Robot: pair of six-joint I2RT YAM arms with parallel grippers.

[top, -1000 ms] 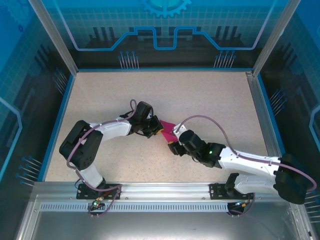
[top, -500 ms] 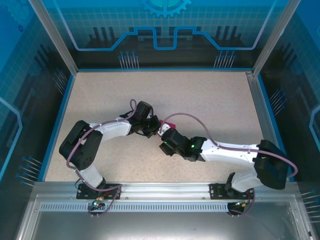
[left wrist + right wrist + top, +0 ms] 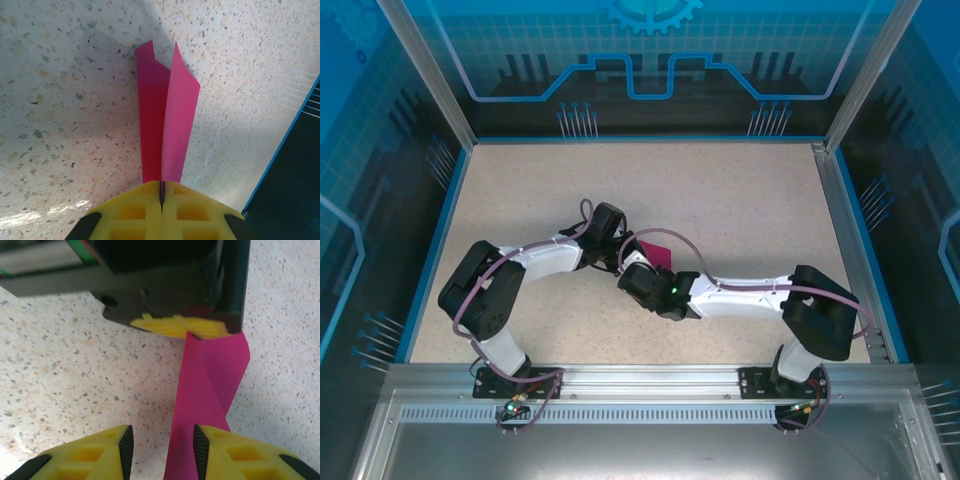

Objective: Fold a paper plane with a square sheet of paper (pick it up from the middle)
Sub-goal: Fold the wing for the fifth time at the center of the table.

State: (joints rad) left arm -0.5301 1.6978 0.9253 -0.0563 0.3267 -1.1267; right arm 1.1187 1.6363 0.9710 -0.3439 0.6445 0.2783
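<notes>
Table point(image 3: 740, 190): speckled beige surface, blue edging.
Left gripper point(image 3: 161, 192): near table centre, clamped fully closed on the sheet of paper point(image 3: 167, 125), yellow fingertips point(image 3: 140, 212) meeting on its crease.
Right gripper point(image 3: 162, 445): just beside the left one, toward the near edge; jaws narrowly apart, straddling the paper's end; pad contact not determinable.
Sheet of paper: magenta, folded lengthwise, 2 flaps splaying from 1 crease; largely hidden beneath both wrists from above; lower end cut off in the right wrist view.
</notes>
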